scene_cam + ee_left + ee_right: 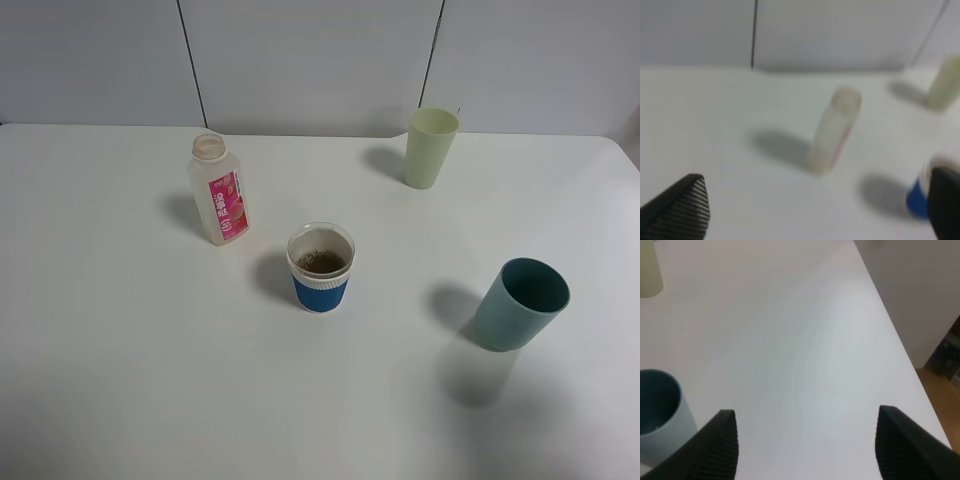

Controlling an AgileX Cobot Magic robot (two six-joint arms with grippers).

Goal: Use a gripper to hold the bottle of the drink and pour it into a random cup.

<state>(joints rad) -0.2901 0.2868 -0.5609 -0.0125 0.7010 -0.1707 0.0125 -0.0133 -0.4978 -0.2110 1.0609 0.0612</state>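
The bottle (pixel 218 200) stands upright on the white table at the back left, with a pink label and almost no liquid showing in it. The blue-sleeved white cup (pixel 321 268) stands in front of it to the right and holds brown liquid. Neither gripper shows in the exterior high view. In the blurred left wrist view my left gripper (pixel 817 202) is open and empty, with the bottle (pixel 834 130) ahead of it and apart from it, and the cup (pixel 919 197) beside one finger. My right gripper (pixel 807 435) is open and empty over bare table.
A tall pale green cup (pixel 431 146) stands at the back right and shows in the right wrist view (pixel 649 270). A teal cup (pixel 521 303) stands at the right, close to a right finger (pixel 657 410). The table's right edge (pixel 900 347) drops to the floor.
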